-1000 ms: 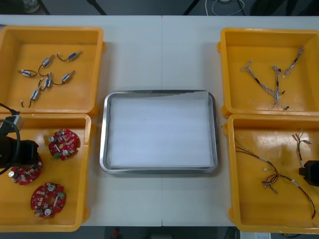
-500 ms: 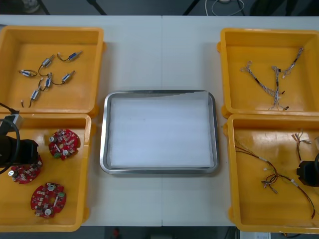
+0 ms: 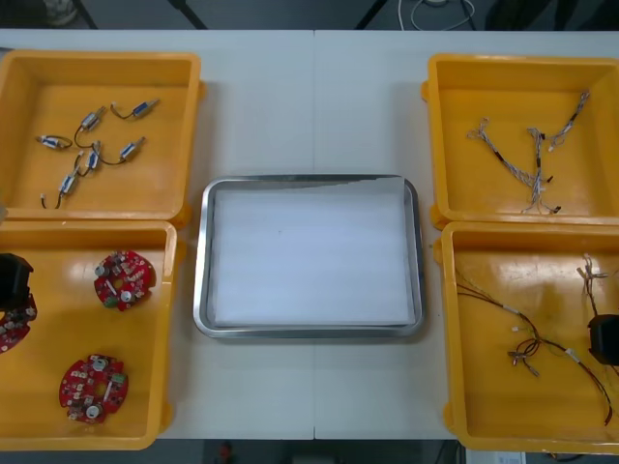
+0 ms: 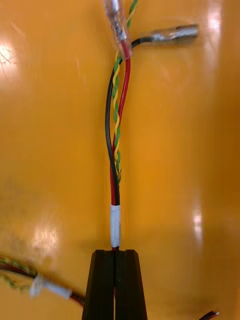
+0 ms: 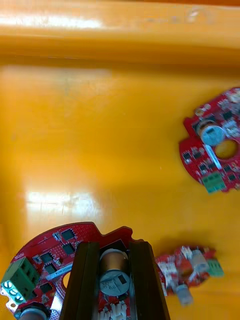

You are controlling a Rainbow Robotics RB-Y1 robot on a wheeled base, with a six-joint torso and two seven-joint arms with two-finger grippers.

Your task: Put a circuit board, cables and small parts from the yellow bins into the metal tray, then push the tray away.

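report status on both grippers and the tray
Left gripper shut on a circuit board, near left bin. Right gripper shut on the red and yellow cable, near right bin. Metal tray holds nothing yet. Nothing in the way.

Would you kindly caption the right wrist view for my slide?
Right gripper, fingers shut on a cable, inside a yellow bin.

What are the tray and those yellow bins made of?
Metal tray: seemingly steel, rim mirror-shiny; matte white inside, perhaps paper. Yellow bins: likely moulded plastic, glossy, with rounded corners and glare patches. The left gripper and right gripper are in the near ones.
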